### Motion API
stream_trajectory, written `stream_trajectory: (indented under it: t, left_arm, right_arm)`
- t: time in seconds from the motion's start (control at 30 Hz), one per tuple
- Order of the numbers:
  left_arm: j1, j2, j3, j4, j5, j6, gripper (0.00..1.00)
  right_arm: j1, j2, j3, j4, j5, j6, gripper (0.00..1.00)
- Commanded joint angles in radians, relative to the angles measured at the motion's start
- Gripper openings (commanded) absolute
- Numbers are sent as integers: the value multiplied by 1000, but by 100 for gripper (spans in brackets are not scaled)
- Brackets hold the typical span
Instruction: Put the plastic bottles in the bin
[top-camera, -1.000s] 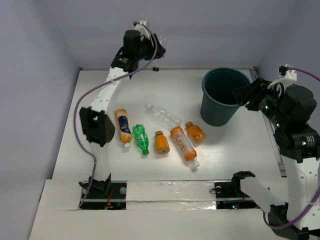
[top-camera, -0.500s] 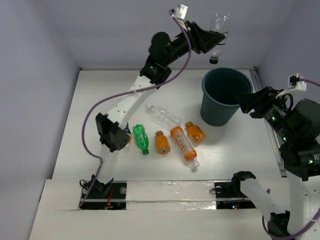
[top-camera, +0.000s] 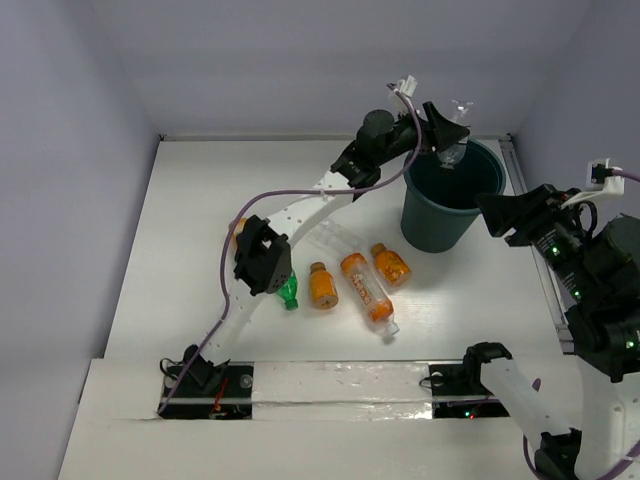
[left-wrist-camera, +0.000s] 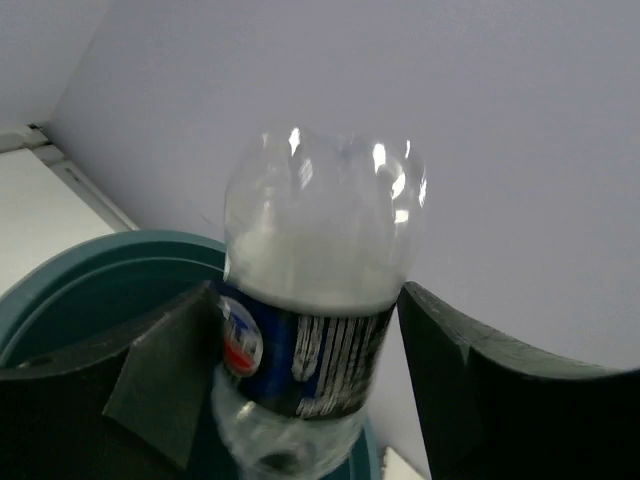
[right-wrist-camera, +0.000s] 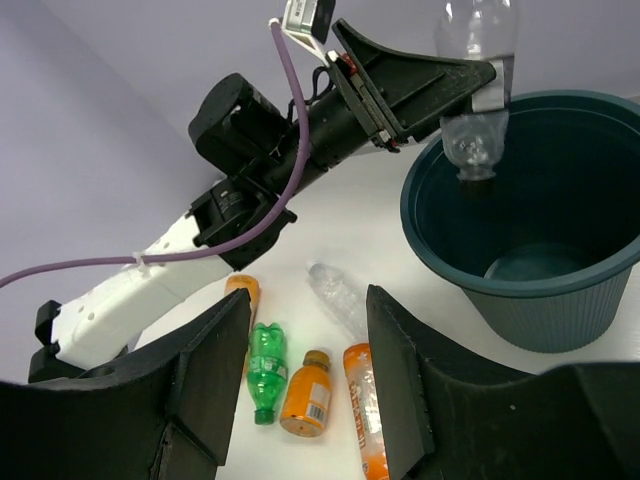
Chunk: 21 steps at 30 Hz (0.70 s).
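Observation:
My left gripper (top-camera: 443, 128) is shut on the clear dark-labelled bottle (top-camera: 456, 146) and holds it neck down just above the mouth of the dark teal bin (top-camera: 432, 228). In the left wrist view the fingers flank its label (left-wrist-camera: 300, 350) over the bin's rim (left-wrist-camera: 90, 265). On the table lie a clear bottle (top-camera: 336, 236), two stubby orange bottles (top-camera: 322, 285) (top-camera: 391, 265), a long labelled orange bottle (top-camera: 365, 290), a green bottle (top-camera: 288, 291) and another orange bottle (top-camera: 238, 229), mostly hidden by the left arm. My right gripper (top-camera: 497, 212) is open and empty, right of the bin.
The bin (right-wrist-camera: 545, 250) stands at the back right and looks empty inside. The left arm (top-camera: 300, 205) stretches across the table above the row of bottles (right-wrist-camera: 265, 372). Walls close in the left, back and right sides.
The left arm swung right from the back wall with the clear dark-labelled bottle and lowered it to the bin's mouth. The right gripper drew back a little to the right.

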Motion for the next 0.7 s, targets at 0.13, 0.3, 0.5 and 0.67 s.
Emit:
stream_trajectory:
  t: [0.13, 0.3, 0.5, 0.67]
  left_arm:
    - [-20, -127, -54, 84, 3, 56, 91]
    - [-20, -189, 9, -52, -27, 142, 99]
    - [67, -391, -41, -248, -108, 203, 99]
    - [180, -630, -75, -478, -181, 174, 99]
  right_arm:
    - [10, 12, -16, 40, -22, 8, 56]
    - [10, 35, -31, 67, -51, 8, 24]
    - [38, 94, -85, 115, -140, 9, 7]
    - [243, 200, -126, 156, -50, -6, 7]
